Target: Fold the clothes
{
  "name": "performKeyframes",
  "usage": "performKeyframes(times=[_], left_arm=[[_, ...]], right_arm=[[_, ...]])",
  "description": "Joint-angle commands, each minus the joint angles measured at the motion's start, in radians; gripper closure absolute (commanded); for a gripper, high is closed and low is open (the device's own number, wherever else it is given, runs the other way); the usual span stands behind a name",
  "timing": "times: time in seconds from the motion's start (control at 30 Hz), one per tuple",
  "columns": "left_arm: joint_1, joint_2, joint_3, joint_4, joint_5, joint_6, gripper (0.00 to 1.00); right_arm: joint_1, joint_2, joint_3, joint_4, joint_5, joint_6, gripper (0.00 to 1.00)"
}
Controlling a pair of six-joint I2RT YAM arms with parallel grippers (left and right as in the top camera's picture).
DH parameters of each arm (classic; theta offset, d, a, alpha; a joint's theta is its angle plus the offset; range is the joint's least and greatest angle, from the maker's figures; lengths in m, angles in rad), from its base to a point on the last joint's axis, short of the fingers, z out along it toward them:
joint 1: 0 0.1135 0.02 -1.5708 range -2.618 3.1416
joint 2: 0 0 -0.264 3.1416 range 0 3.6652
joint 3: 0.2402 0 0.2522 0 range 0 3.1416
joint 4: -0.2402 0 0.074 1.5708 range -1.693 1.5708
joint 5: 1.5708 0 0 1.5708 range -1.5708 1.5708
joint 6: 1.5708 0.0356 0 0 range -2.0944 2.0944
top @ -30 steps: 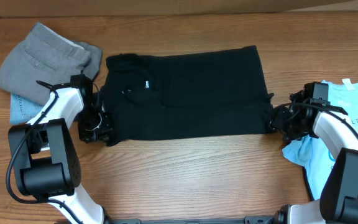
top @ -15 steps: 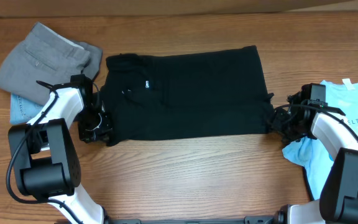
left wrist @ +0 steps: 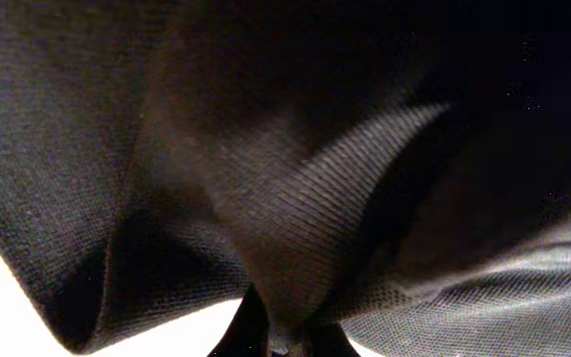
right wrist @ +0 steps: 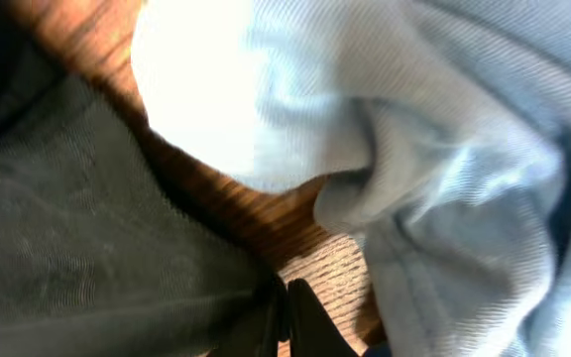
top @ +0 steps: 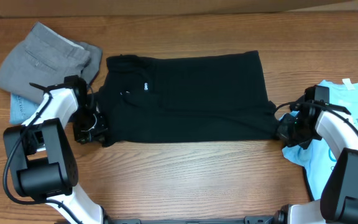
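The black T-shirt [top: 191,96] lies flat on the wooden table as a wide rectangle, with its small white logo [top: 146,85] near the upper left. My left gripper [top: 97,129] is shut on the shirt's front left corner. In the left wrist view the black fabric [left wrist: 266,149] fills the frame and is pinched between the fingers at the bottom middle [left wrist: 284,335]. My right gripper [top: 283,129] is shut on the front right corner. In the right wrist view the closed jaws [right wrist: 287,312] hold the edge of the black fabric [right wrist: 87,248].
Folded grey trousers [top: 42,59] lie at the back left on pale blue denim [top: 22,111]. A light blue T-shirt with lettering [top: 353,134] lies at the right edge, right beside my right gripper, and shows in the right wrist view [right wrist: 444,149]. Bare wood [top: 191,180] runs along the front.
Both grippers have moved slightly outward, the left to the left and the right to the right and a little forward. The shirt's front edge is stretched wider.
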State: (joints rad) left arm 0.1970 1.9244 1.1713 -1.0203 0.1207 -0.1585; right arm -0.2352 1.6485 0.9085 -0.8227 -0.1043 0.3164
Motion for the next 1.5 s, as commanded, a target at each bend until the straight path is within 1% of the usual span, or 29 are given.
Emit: performKeyframes(times=[0.0, 0.03, 0.07, 0.2, 0.3, 0.37, 0.47, 0.57, 0.7, 0.77, 0.8, 0.83, 0.87, 0.9, 0.97, 1.03, 1.17, 1.23, 1.27, 1.33, 1.37, 1.4, 1.47], left_arm=[[0.037, 0.063, -0.014, 0.008, -0.184, -0.018, 0.96], [0.039, 0.063, -0.005, -0.003, -0.185, -0.014, 0.96], [0.039, 0.063, 0.010, -0.019, -0.188, -0.010, 0.96], [0.039, 0.060, 0.093, -0.092, -0.201, -0.011, 0.96], [0.036, 0.058, 0.160, -0.138, -0.201, -0.001, 0.96], [0.033, 0.058, 0.183, -0.147, -0.197, -0.002, 0.94], [0.020, 0.058, 0.185, -0.138, -0.197, -0.002, 0.92], [0.005, 0.058, 0.185, -0.134, -0.199, -0.002, 0.92], [-0.006, 0.058, 0.185, -0.130, -0.199, 0.001, 0.91], [-0.008, 0.058, 0.185, -0.130, -0.199, 0.001, 0.91], [-0.008, 0.058, 0.185, -0.131, -0.200, 0.002, 0.90], [-0.008, 0.058, 0.185, -0.133, -0.204, 0.002, 0.90], [-0.008, 0.058, 0.185, -0.136, -0.212, 0.002, 0.90], [-0.008, 0.058, 0.185, -0.139, -0.224, 0.001, 0.91], [-0.006, 0.058, 0.185, -0.145, -0.243, 0.001, 0.91], [-0.005, 0.058, 0.185, -0.151, -0.255, 0.000, 0.91], [-0.004, 0.058, 0.185, -0.151, -0.259, 0.000, 0.90], [-0.004, 0.058, 0.185, -0.148, -0.259, 0.000, 0.90], [-0.004, 0.058, 0.185, -0.146, -0.259, 0.000, 0.90], [-0.004, 0.058, 0.185, -0.145, -0.259, 0.000, 0.89], [-0.004, 0.058, 0.185, -0.145, -0.259, 0.000, 0.88], [-0.004, 0.058, 0.185, -0.145, -0.259, 0.000, 0.87], [-0.004, 0.058, 0.185, -0.146, -0.259, 0.000, 0.86]], right_arm=[[-0.005, -0.010, 0.029, 0.001, 0.043, 0.024, 0.81], [-0.005, -0.010, 0.029, -0.001, 0.042, 0.024, 0.76], [-0.005, -0.011, 0.030, -0.003, 0.037, 0.024, 0.73], [-0.005, -0.035, 0.030, 0.002, -0.010, 0.000, 0.67], [-0.004, -0.060, 0.030, 0.035, -0.190, -0.117, 0.55], [0.002, -0.061, 0.030, 0.061, -0.297, -0.157, 0.51], [0.017, -0.061, 0.027, 0.109, -0.325, -0.156, 0.51], [0.040, -0.059, 0.027, 0.162, -0.325, -0.134, 0.47], [0.076, -0.034, 0.025, 0.187, -0.316, -0.102, 0.47], [0.097, -0.004, 0.020, 0.198, -0.317, -0.088, 0.50], [0.106, 0.011, 0.020, 0.204, -0.317, -0.083, 0.59], [0.113, 0.019, 0.020, 0.211, -0.316, -0.083, 0.65], [0.117, 0.027, 0.020, 0.225, -0.312, -0.083, 0.75], [0.116, 0.029, 0.020, 0.235, -0.299, -0.065, 0.82], [0.108, 0.027, 0.022, 0.243, -0.232, 0.013, 0.92], [0.089, 0.023, 0.025, 0.247, -0.203, 0.048, 0.96], [0.060, 0.023, 0.030, 0.250, -0.211, 0.047, 0.96], [0.054, 0.023, 0.030, 0.266, -0.235, 0.018, 0.96], [0.054, 0.023, 0.030, 0.281, -0.269, -0.013, 0.95], [0.054, 0.023, 0.030, 0.303, -0.320, -0.042, 0.90], [0.054, 0.023, 0.030, 0.308, -0.327, -0.044, 0.85], [0.054, 0.023, 0.030, 0.313, -0.327, -0.044, 0.76], [0.053, 0.023, 0.030, 0.315, -0.327, -0.044, 0.56]])
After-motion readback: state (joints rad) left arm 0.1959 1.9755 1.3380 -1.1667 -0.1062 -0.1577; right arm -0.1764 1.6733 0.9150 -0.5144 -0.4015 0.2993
